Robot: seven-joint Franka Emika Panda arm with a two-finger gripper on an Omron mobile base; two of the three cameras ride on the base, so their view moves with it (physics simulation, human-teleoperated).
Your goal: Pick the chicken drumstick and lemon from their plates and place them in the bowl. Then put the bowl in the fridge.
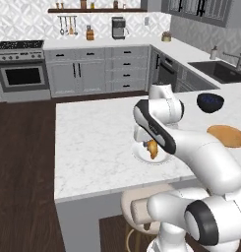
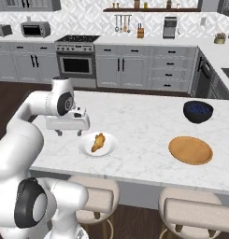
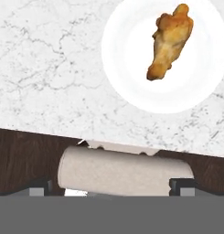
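While the chicken drumstick (image 2: 98, 142) lies untouched on the white plate (image 2: 110, 148), my hand (image 2: 69, 134) hovers beside that plate, spread wide and empty; every step remains.

White plate (image 1: 141, 153) (arm-hidden) partly obscured

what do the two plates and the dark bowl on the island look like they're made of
The white plate under the chicken drumstick looks like glazed ceramic: plain smooth white surface. The tan plate looks wooden: flat, matte, warm brown. The navy bowl seems glazed ceramic or glass, dark with a speckled inside; the render leaves it open.
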